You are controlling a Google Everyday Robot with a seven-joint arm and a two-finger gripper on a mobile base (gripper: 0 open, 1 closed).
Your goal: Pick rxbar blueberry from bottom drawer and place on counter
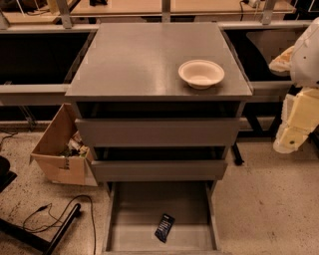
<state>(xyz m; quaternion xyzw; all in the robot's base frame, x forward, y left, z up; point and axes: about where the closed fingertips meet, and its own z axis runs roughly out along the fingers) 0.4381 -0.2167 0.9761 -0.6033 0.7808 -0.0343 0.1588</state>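
Snack bar (164, 227) lying flat on bottom drawer (142, 209) floor, liable to skid from gripper (288, 140), hanging beside cabinet (159, 132), fully open.

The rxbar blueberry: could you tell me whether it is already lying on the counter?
No, the rxbar blueberry lies in the open bottom drawer, with the gripper off to the right of the cabinet.

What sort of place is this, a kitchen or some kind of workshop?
Probably a lab or workshop: wooden workbenches behind the grey drawer cabinet, a cardboard box of odds and loose cables on the speckled floor. The robot's gripper hangs at right.
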